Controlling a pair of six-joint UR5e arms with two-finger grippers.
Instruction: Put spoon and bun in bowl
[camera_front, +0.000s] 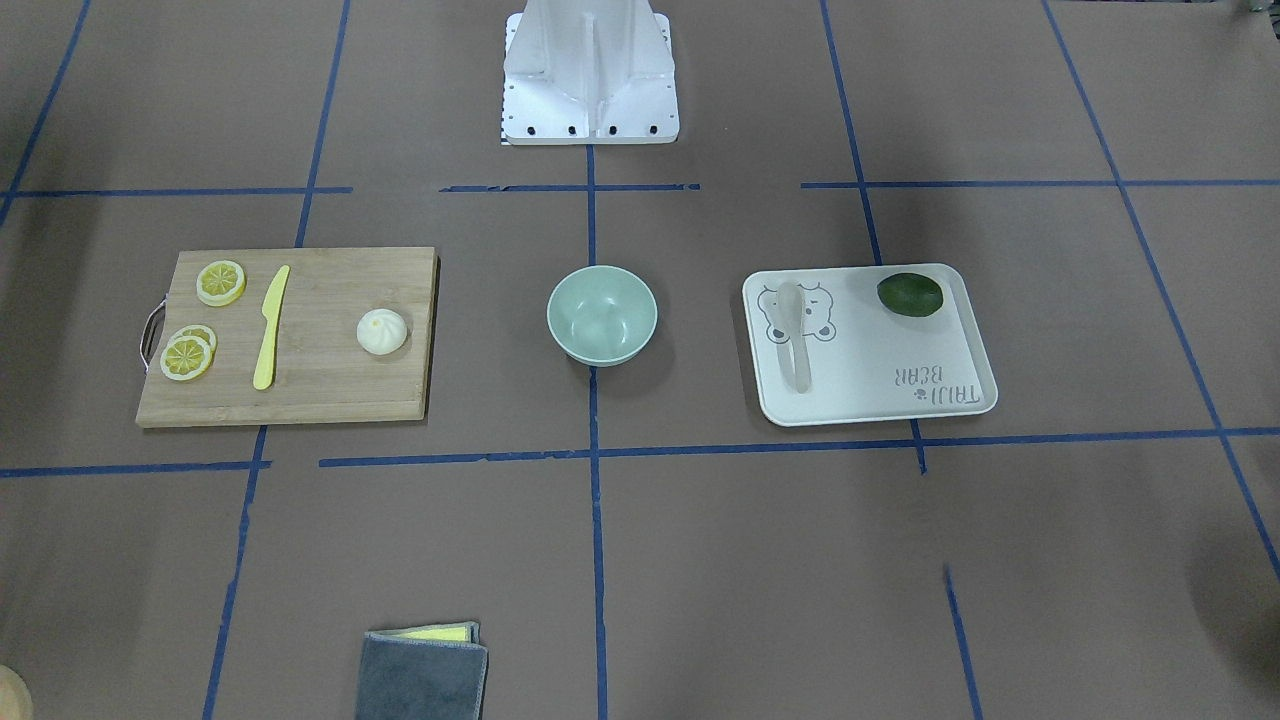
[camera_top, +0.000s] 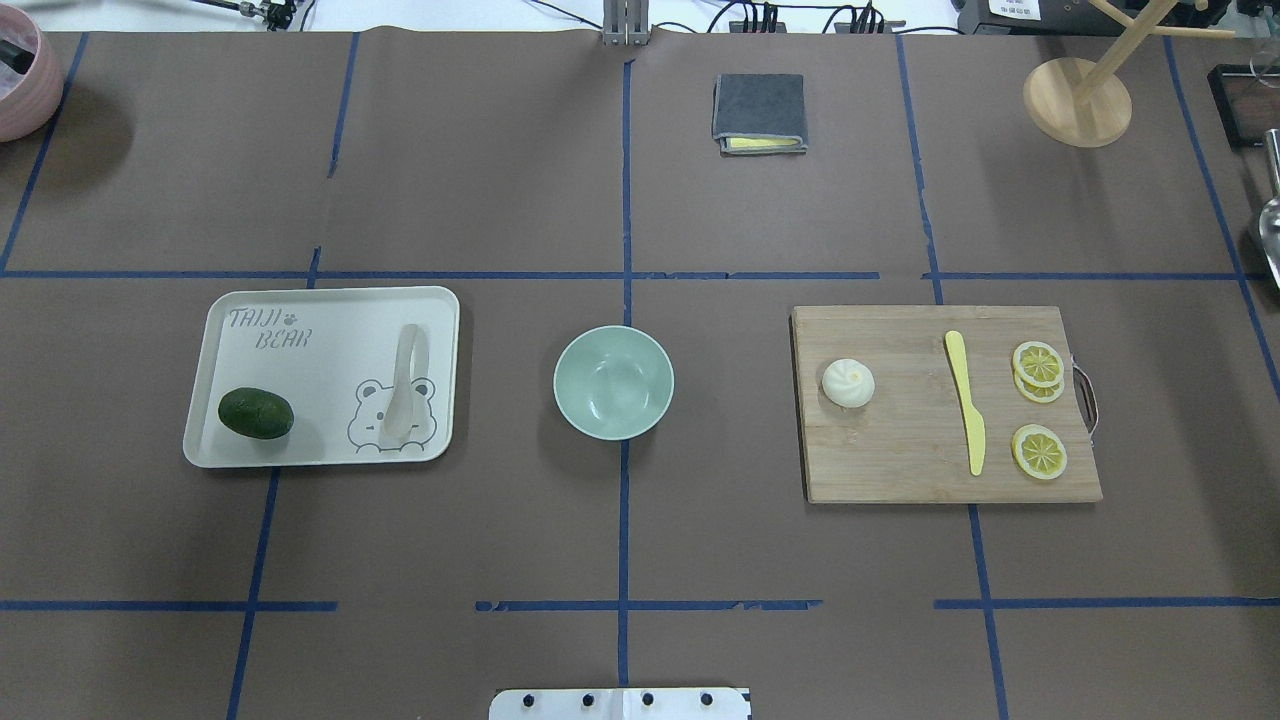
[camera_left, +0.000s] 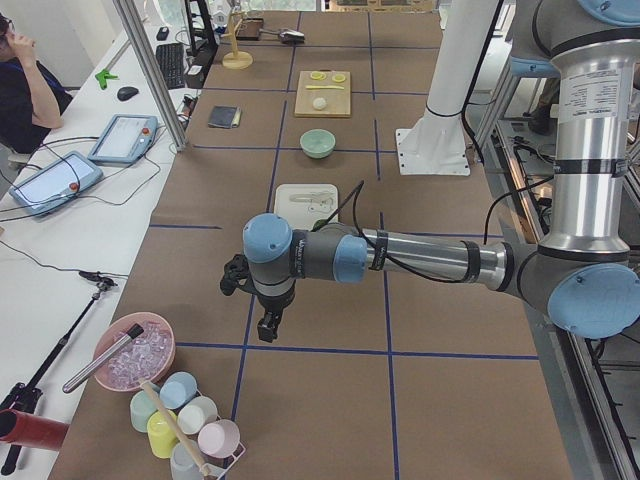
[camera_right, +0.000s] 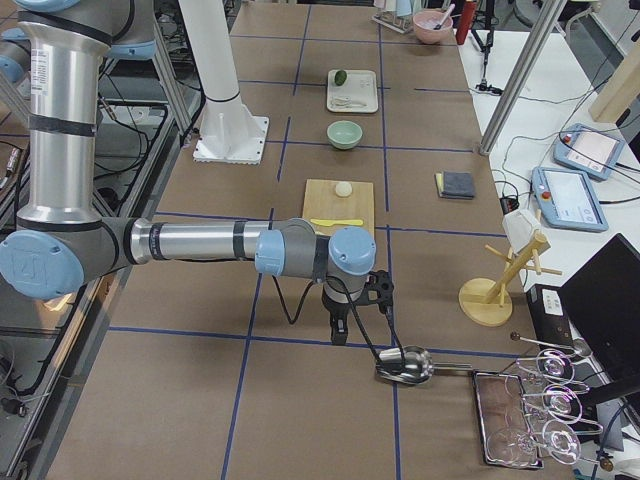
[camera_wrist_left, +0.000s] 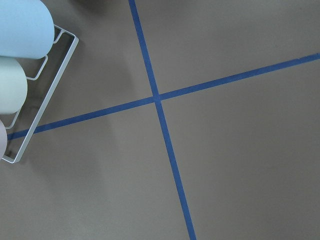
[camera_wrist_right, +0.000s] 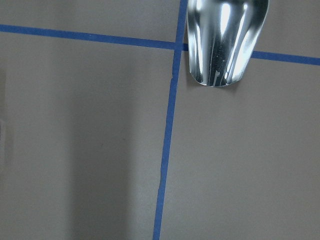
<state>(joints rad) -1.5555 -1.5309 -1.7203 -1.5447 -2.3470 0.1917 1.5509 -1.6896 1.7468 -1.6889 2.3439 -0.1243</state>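
I see one small, whitish plastic spoon (camera_top: 405, 385). It lies flat on a pale tray with a bear drawn on it (camera_top: 330, 330), on my left arm's side. One small, round white steamed bun (camera_top: 848, 383) sits on a wooden cutting board (camera_top: 900, 450), on my right arm's side. One light green round bowl (camera_top: 613, 345) stands between them with nothing in it.

I think the bun is soft and light, so I would pinch its round sides gently, or it may squash. The spoon looks stiff, light and a bit slippery. I would take it across the thick handle.

I also count one yellow plastic knife (camera_top: 966, 400), three lemon slices (camera_top: 1040, 452) and one dark green avocado (camera_top: 256, 413).

The left gripper (camera_left: 266, 332) and the right gripper (camera_right: 338, 335) both hang over bare table, the left one near a rack of cups and the right one near a metal scoop. I cannot tell if their fingers are apart or together.
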